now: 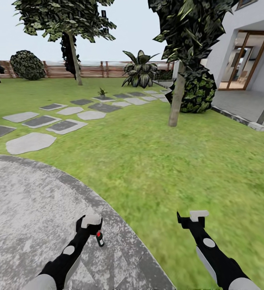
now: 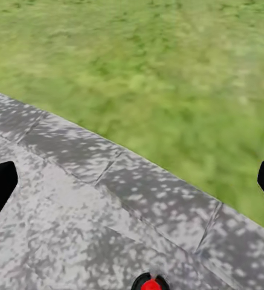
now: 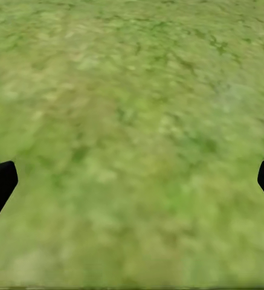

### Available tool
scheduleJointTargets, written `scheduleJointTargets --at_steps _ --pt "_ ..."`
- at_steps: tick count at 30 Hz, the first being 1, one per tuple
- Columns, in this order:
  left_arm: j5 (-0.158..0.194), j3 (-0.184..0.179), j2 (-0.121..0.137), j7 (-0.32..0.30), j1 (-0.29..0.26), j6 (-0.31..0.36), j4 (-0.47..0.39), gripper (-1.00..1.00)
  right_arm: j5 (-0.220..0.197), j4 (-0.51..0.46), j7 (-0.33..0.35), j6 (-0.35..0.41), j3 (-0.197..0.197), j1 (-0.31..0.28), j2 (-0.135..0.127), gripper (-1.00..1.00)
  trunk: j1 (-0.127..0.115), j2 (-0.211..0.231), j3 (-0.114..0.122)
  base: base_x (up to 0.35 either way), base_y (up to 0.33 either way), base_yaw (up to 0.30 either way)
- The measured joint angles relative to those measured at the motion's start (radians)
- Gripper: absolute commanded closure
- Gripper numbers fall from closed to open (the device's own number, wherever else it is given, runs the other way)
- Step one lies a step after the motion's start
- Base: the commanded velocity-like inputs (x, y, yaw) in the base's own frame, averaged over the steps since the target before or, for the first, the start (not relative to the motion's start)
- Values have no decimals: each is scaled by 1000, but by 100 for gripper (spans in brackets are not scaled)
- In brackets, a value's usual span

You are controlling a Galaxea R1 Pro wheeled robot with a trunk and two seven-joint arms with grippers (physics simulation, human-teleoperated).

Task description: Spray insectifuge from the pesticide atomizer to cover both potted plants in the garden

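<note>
- Atomizer (image 1: 100,238), prob.: small dark cylinder w/ red top, being seen on the paved patio (image 1: 27,209), just beside left gripper (image 1: 90,220).
- Long axis is being kept approx. upright, red end up; nozzle direction can't be told.
- Handling is being judged light, stiff, slick; mid-body looks the best hold.
- Left gripper and right gripper (image 1: 193,217) are being held w/ fingers wide apart.

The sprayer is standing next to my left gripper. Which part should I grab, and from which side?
Probably best to grip the sprayer around its slim dark body, below the red-marked top. It stands upright on the patio, so come in level from the side, with one finger on each side of the cylinder. The left gripper is open and just beside it. The image is too small to show which way the nozzle points.
</note>
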Motion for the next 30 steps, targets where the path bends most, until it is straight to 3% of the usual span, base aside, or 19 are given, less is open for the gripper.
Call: scheduleJointTargets --at_steps 1,5,10,12,19,30 --pt "-15 -1 -9 32 -15 0 -4 -100 0 0 -1 2 -1 0 -1 -100 0 0 -4 0 0 0" --pt "-16 7 -27 45 -18 -2 -37 -100 0 -2 -1 3 0 0 -1 -100 2 -1 -19 0 0 0" --pt "-5 18 -24 61 -11 -141 93 -100 0 0 0 1 2 0 0 -100 5 -2 -39 0 0 0" --pt "12 39 -21 70 -11 -173 136 -100 -1 0 1 1 1 0 -1 -100 5 -3 -46 0 0 0" --pt "22 60 -15 88 -2 -190 194 -100 -1 0 1 1 -1 0 -2 -100 9 -4 -74 0 0 0" --pt "15 51 -14 113 1 -192 224 -100 0 4 4 0 5 0 6 -100 13 -7 -116 0 0 0"
